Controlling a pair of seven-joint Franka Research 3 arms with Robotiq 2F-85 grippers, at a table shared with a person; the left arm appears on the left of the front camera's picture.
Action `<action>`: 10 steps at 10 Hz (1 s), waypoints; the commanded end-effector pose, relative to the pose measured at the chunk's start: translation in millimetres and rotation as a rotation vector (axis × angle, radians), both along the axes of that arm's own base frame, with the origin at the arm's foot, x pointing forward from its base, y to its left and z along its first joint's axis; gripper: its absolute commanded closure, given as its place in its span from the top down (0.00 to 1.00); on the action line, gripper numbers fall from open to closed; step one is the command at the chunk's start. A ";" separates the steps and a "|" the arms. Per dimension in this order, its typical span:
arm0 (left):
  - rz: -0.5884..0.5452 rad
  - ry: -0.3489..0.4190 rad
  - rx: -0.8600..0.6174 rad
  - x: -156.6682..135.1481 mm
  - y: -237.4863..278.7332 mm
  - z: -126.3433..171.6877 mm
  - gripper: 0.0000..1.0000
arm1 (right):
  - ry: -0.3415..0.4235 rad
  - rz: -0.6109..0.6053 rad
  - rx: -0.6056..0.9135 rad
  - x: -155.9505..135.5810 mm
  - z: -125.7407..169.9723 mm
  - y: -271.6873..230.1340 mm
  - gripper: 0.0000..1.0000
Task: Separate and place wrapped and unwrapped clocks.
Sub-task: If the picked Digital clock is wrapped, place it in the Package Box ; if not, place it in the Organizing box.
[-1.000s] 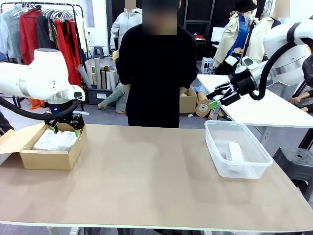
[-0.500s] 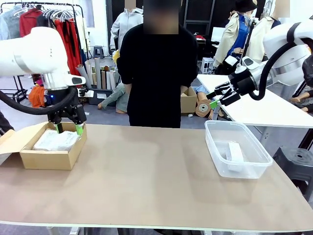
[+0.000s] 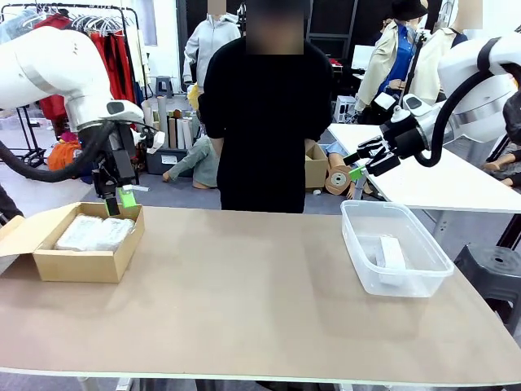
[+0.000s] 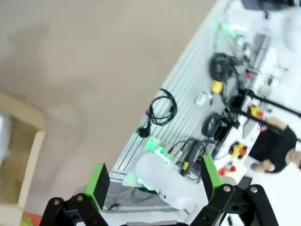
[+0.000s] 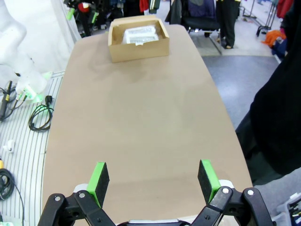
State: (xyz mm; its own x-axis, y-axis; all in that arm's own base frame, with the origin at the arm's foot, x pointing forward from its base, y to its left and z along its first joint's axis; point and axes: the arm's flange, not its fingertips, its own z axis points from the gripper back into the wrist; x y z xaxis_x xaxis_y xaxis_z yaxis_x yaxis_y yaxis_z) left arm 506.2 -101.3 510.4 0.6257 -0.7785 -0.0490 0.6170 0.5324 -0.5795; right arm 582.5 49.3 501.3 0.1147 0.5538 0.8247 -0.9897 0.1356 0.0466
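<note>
— Where do the clocks sit right now?

— The wrapped bundles (image 3: 94,232) lie side by side in the cardboard box (image 3: 81,265) at my left end of the table. From my right wrist I see them there too, far down the table (image 5: 138,34). The bare white clock (image 3: 391,252) lies flat in the clear tub (image 3: 431,265) at my right end.

— And your grippers?

— Both are spread wide and holding nothing. My left gripper (image 3: 116,204) hangs above the box's far rim; my right gripper (image 3: 356,166) hovers behind the tub, above the table's far edge.

— So which step is this?

— I judge the sorting looks done: wrapped ones in the box, unwrapped one in the tub, and nothing loose on the table (image 3: 244,285). If so, the next move only calls for drawing both arms clear.

— Any edges to mind?

— The box's flap (image 3: 18,232) stands open on the left and its walls stand just beneath my left fingers, so I would go up before going sideways. The person (image 3: 262,122) stands at the far edge in the middle, between my arms. The wide middle of the table gives ample room.
</note>
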 end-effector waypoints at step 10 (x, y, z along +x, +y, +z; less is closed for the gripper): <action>-0.022 -0.391 -0.470 13.4 18.9 40.3 1.00 | -0.008 0.003 -0.007 0.1 1.6 0.3 1.00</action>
